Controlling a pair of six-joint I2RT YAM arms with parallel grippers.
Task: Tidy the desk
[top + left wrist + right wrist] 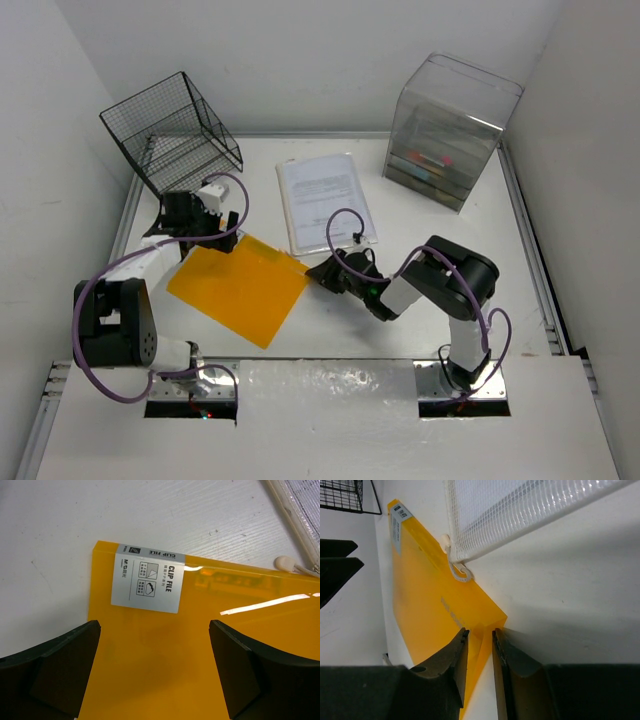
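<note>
Overhead, top view. The desk (pixel 500 260): a white flat top with metal rails, filling the middle of the frame. It is judged hard, smooth and fixed, a surface to slide things across and not a thing to lift. On it:
- wire rack (pixel 175 130), upper left
- clear drawer box (pixel 450 130), upper right
- mesh pouch (pixel 325 200) of papers, centre
- orange clip file (pixel 240 290), lying flat at lower left of centre

The right gripper (pixel 318 272) sits at the file's right-hand corner.

Left wrist view. The left gripper (pixel 155 630) has its jaws spread wide and holds nothing. It hovers over the file's labelled corner, with the label (pixel 147 580) at centre frame.

Right wrist view. The right jaws are narrow, one on each side of the file's near corner at lower centre. Whether the pads already press cannot be told. The pouch overlaps the file's far edge at upper centre.

Handling, judged. The file is light, thin, glossy and likely slippery. It is stiff enough to keep its shape yet apt to bow when raised by one corner. Lying flat, it offers only edges and corners to pinch. A grip at the thicker spine edge should hold best.
</note>
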